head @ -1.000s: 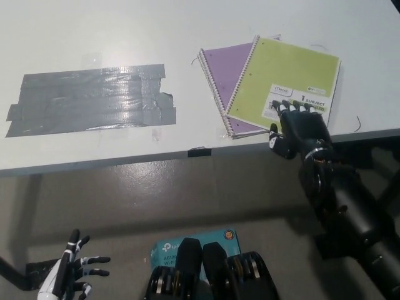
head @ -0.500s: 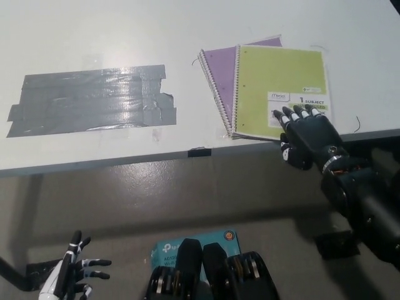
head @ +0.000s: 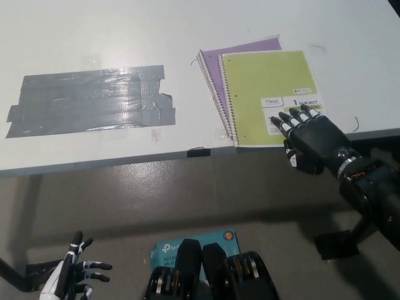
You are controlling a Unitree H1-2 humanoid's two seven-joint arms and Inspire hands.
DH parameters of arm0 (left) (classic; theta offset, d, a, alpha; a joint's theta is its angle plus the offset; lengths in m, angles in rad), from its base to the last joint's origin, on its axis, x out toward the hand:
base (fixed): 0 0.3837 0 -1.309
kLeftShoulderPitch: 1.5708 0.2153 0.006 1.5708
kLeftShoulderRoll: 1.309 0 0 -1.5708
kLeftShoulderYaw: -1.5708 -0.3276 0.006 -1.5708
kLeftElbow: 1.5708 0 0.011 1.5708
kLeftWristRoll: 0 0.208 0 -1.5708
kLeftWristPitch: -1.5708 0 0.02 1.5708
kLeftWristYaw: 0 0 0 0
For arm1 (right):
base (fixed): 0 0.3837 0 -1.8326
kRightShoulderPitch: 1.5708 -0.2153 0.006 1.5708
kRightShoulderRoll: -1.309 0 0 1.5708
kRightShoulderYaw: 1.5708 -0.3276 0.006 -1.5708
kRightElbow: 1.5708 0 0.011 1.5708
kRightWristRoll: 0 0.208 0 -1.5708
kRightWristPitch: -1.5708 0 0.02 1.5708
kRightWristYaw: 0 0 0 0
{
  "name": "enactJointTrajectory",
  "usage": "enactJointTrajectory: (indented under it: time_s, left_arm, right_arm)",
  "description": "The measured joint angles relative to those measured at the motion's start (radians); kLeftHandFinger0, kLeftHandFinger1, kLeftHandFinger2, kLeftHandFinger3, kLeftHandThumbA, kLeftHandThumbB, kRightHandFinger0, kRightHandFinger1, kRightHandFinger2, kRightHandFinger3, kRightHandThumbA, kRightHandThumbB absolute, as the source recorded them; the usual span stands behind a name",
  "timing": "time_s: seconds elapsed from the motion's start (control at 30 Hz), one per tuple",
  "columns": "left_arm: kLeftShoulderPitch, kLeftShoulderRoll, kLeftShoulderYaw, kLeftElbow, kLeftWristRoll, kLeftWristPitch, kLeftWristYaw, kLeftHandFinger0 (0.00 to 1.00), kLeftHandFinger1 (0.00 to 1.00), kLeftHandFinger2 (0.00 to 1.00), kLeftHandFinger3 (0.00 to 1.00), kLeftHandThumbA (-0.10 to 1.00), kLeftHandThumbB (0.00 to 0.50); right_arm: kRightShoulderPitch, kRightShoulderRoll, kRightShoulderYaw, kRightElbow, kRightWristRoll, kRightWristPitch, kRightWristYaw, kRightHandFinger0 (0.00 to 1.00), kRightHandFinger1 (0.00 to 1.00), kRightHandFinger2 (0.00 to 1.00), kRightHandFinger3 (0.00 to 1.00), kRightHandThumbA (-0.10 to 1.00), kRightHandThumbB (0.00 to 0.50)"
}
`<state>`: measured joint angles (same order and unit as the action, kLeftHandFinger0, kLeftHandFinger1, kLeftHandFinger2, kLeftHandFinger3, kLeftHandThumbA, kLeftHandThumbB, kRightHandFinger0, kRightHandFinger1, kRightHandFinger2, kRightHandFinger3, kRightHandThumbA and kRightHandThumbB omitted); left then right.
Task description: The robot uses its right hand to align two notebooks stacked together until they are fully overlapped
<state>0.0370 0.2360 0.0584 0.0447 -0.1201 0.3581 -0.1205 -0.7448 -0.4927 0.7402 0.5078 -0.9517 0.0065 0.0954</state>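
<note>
Alignment is under way: green notebook (head: 267,95), at two o'clock on the table (head: 94,37), is pressed by spread fingertips of the right hand (head: 307,139), purple notebook (head: 215,59) showing beyond its eleven o'clock corner, so further nudging there is called for; left hand (head: 74,273) rests splayed, empty, at seven o'clock.

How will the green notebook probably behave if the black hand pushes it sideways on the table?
The green notebook lies flat on the purple notebook, so it probably slides, not tips. With the right hand only on one near corner, it may pivot. Its thin cover could flex.
</note>
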Motion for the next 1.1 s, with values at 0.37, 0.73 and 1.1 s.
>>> enactJointTrajectory:
  time_s: [0.37,0.73,1.1]
  left_arm:
    - [0.003,0.0,-0.004,-0.002,0.009,-0.007,-0.002,0.31,0.41,0.41,0.94,1.0,0.5]
    - [0.005,0.0,-0.013,-0.002,0.015,-0.016,-0.015,0.39,0.42,0.37,0.94,1.0,0.5]
    - [0.005,0.001,-0.018,-0.002,0.017,-0.017,-0.016,0.29,0.4,0.36,0.96,1.0,0.5]
  right_arm:
    - [-0.064,-0.063,0.023,0.059,-0.054,-0.086,-0.004,1.0,1.0,1.0,1.0,1.0,0.366]
    - [-0.066,-0.068,0.052,0.054,-0.13,-0.114,-0.036,1.0,1.0,1.0,1.0,1.0,0.416]
    - [-0.049,-0.072,0.071,0.058,-0.179,-0.133,-0.136,1.0,1.0,1.0,1.0,1.0,0.393]
